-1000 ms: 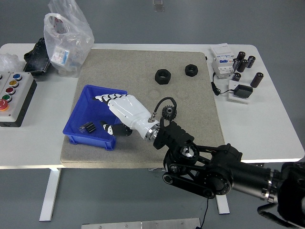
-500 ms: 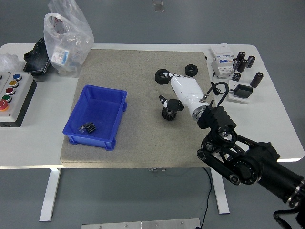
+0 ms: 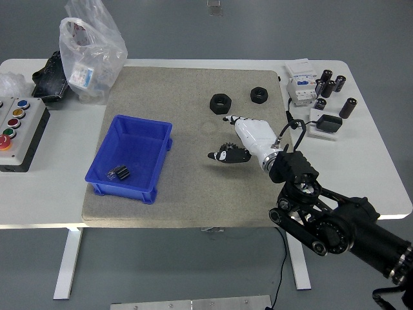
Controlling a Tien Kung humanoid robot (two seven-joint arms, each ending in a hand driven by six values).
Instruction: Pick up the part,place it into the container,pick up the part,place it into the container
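A black gear (image 3: pixel 231 154) lies on the grey mat (image 3: pixel 193 187), right of centre. My right hand (image 3: pixel 227 138), white with black fingertips, hangs low over the gear. Its thumb (image 3: pixel 215 155) points left past the gear and its fingers (image 3: pixel 233 119) are spread above it, so part of the gear is hidden. The hand is open. A blue bin (image 3: pixel 155 127) stands on the mat's left with a small black part (image 3: pixel 119 172) inside. Two black nuts (image 3: pixel 220 103) (image 3: pixel 259 94) lie at the mat's far side. My left arm is out of view.
A plastic bag (image 3: pixel 90 51) and a black cloth (image 3: pixel 48 77) sit at the back left. A button box (image 3: pixel 19 129) is at the left edge. Electrical parts (image 3: pixel 300 81), black cylinders (image 3: pixel 329 84) and a black adapter (image 3: pixel 329 123) crowd the back right.
My right hand has left the blue bin and swung right across the mat. It now sits lower over the gear, with the thumb stretched out to the left.
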